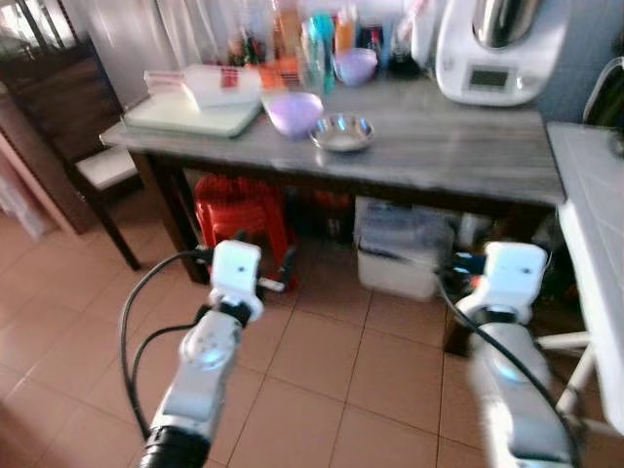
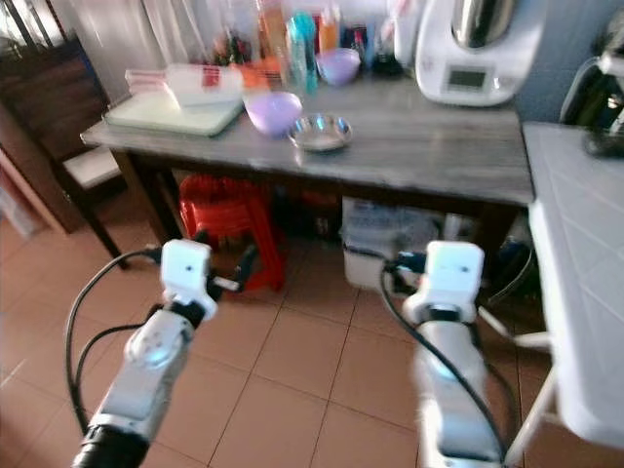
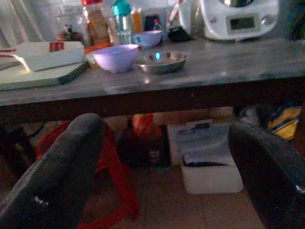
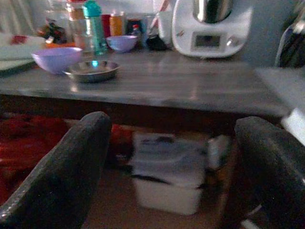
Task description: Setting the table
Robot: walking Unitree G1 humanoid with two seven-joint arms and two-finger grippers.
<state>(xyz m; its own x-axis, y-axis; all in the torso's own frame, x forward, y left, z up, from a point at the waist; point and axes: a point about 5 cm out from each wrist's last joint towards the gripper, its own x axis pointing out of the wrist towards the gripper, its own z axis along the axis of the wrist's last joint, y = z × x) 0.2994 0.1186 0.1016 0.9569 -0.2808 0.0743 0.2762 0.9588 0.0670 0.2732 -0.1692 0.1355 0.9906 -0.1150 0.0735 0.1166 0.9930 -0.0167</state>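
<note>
On the grey wooden bench [image 1: 458, 146] a lavender bowl [image 1: 294, 112] stands just beside a shallow steel dish [image 1: 342, 132], with a second small purple bowl [image 1: 355, 65] farther back among bottles. A white kitchen machine [image 1: 497, 49] sits at the bench's right end. Both tools hang over the tiled floor, well short of the bench and higher than its top. The left tool [image 3: 162, 176] and right tool [image 4: 176, 167] each have their fingers spread wide with nothing between them. Under the bench stand a red stool [image 1: 239, 214] and a white storage box [image 1: 405, 249]
</note>
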